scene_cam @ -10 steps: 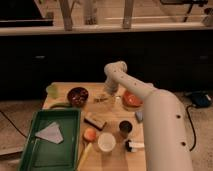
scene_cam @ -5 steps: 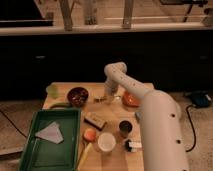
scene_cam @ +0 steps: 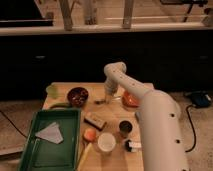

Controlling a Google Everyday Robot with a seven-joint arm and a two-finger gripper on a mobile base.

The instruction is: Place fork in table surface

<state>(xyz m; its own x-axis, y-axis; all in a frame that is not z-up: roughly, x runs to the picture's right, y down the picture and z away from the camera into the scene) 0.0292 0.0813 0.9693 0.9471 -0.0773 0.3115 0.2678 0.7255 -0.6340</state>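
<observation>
My gripper [scene_cam: 108, 94] points down over the back middle of the tan table surface [scene_cam: 112, 112], between a dark bowl [scene_cam: 77, 96] and an orange dish [scene_cam: 131, 99]. A thin silvery fork [scene_cam: 103, 101] shows just under the gripper tip, low at the tabletop. I cannot tell whether the gripper holds it or whether it rests on the wood. The white arm [scene_cam: 155, 125] reaches in from the lower right and hides part of the table's right side.
A green tray [scene_cam: 35, 152] with a white napkin [scene_cam: 50, 133] sits front left. A brush [scene_cam: 95, 120], an orange ball [scene_cam: 90, 134], a white cup [scene_cam: 106, 141], a dark cup [scene_cam: 125, 128] and a yellow-handled utensil [scene_cam: 84, 156] crowd the front. A green item [scene_cam: 52, 90] sits back left.
</observation>
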